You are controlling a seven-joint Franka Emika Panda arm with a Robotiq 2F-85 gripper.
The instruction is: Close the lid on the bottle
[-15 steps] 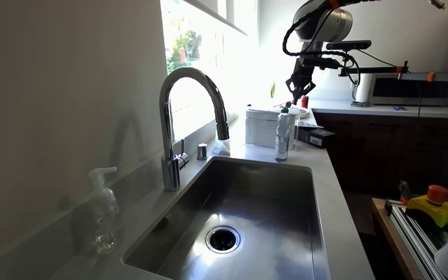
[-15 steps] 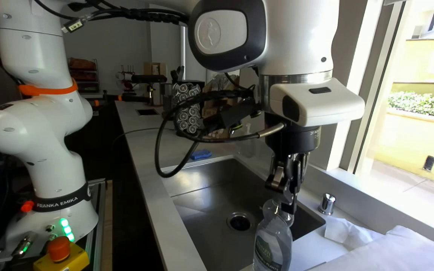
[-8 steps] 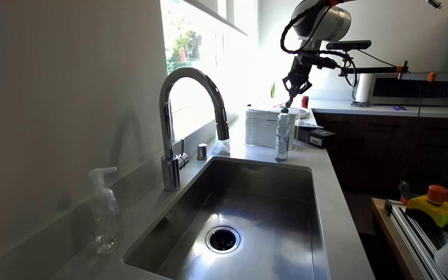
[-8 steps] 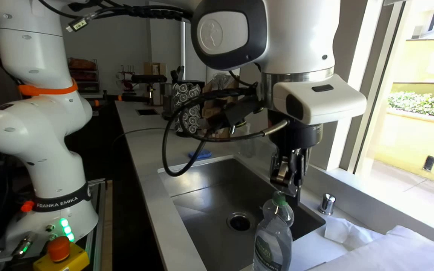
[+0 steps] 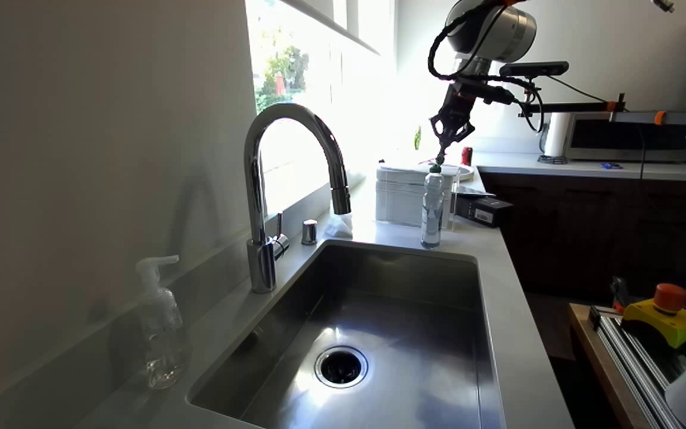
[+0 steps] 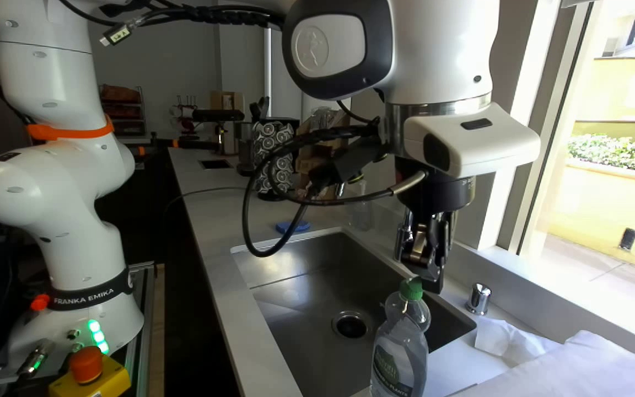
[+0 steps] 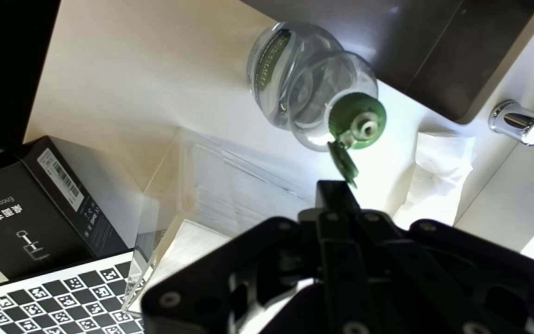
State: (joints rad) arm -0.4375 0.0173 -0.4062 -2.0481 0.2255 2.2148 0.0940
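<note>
The bottle is a clear dish-soap bottle [image 7: 271, 79] with a green cap [image 7: 355, 116]. It stands upright on the counter by the sink edge, and shows in both exterior views [image 5: 432, 208] [image 6: 397, 353]. Its flip lid [image 7: 343, 162] is open and tilted out on its hinge toward my gripper in the wrist view; the cap's nozzle is bare. My gripper [image 7: 336, 197] is shut with nothing between its fingertips. The tips are right at the lid's outer edge; whether they touch it I cannot tell. In the exterior views the gripper [image 5: 442, 150] [image 6: 433, 278] is just above the cap.
The steel sink [image 5: 402, 333] with an arched faucet [image 5: 295, 110] lies beside the bottle. A clear box of white sheets [image 7: 234, 190], a black carton [image 7: 40, 208] and a checkered board [image 7: 63, 297] are behind it. A chrome knob [image 7: 519, 123] and white tissue [image 7: 438, 171] are near the window.
My shut gripper has moved toward the window and slightly up. The green cap, covered by the gripper a second ago in an exterior view, now shows there. The bottle has not moved.
</note>
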